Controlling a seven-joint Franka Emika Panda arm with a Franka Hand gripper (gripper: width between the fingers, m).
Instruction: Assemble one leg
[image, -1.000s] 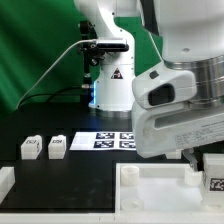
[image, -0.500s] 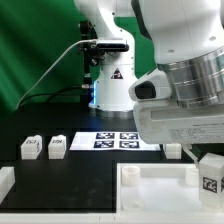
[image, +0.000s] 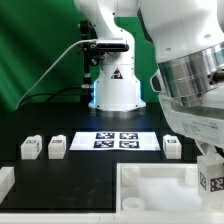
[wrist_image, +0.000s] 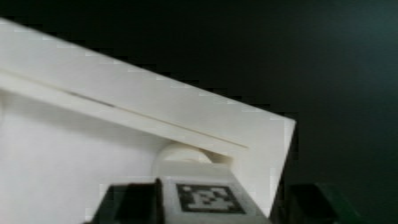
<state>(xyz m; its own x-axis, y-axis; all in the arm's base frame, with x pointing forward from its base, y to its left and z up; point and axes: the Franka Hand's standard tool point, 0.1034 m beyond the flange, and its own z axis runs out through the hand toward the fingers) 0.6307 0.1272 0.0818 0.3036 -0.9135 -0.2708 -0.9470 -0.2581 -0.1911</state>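
The jaws are closed on one leg (image: 211, 181) (wrist_image: 206, 198), a small white plastic block with a square tag, just over a corner of the one rimmed white tray (image: 160, 172) (wrist_image: 107, 110). We count four legs: three other legs (image: 31, 148) (image: 57, 146) (image: 171, 147) lie on the black table (image: 90, 160), two paired, one beside the marker board (image: 115, 140).

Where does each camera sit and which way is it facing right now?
Exterior view: off the arm, facing the robot's base across the table; the arm's wrist fills the exterior view's right.
Wrist view: on the wrist, looking along the gripper at the tray; dark fingers show.
Both show the held leg and tray.
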